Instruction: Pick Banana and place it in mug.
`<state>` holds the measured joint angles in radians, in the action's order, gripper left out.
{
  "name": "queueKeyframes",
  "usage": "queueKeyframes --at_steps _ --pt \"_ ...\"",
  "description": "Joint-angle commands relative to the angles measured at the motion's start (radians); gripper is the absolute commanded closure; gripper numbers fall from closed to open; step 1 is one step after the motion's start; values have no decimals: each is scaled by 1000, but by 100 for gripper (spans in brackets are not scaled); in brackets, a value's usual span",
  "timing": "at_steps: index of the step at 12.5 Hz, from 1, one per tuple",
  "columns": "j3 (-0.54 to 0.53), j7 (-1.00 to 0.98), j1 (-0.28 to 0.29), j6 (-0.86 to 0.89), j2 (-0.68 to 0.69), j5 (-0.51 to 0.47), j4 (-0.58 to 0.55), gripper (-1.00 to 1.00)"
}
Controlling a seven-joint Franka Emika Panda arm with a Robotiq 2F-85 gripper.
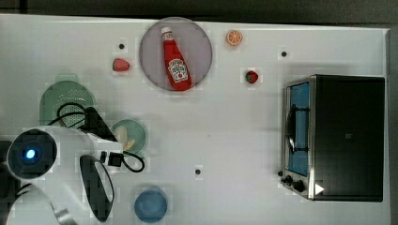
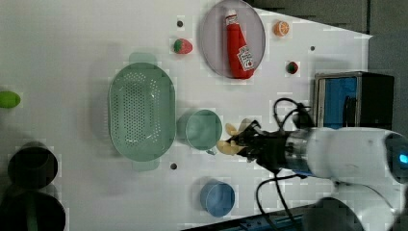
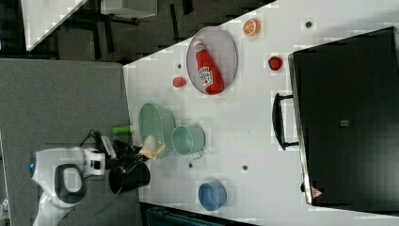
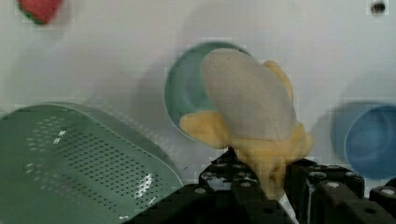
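Gripper fingers pinch the banana at its lower end, and we see it held in the air. In the left view's centre, the banana hangs just right of the mug, beside the green basket.

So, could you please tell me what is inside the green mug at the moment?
The mug looks empty: its inside shows plain green in the left view. The banana is held in the claw beside its rim. In the top view, the banana hides part of the mug's floor.
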<state>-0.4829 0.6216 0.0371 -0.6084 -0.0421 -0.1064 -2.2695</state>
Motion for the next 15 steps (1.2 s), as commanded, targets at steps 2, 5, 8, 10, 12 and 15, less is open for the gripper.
queueKeyframes --at_steps 2,5,8,10,12,15 --pt "-5 213 -8 -92 145 96 8 46" --pt "-3 246 -8 -223 228 125 -3 46" --pt "3 271 -8 -308 274 154 -26 21" --pt "3 273 -8 -320 271 156 -32 -24" --pt "7 273 -8 -315 255 156 -33 -69" --pt "11 273 -10 -312 232 156 -35 -100"
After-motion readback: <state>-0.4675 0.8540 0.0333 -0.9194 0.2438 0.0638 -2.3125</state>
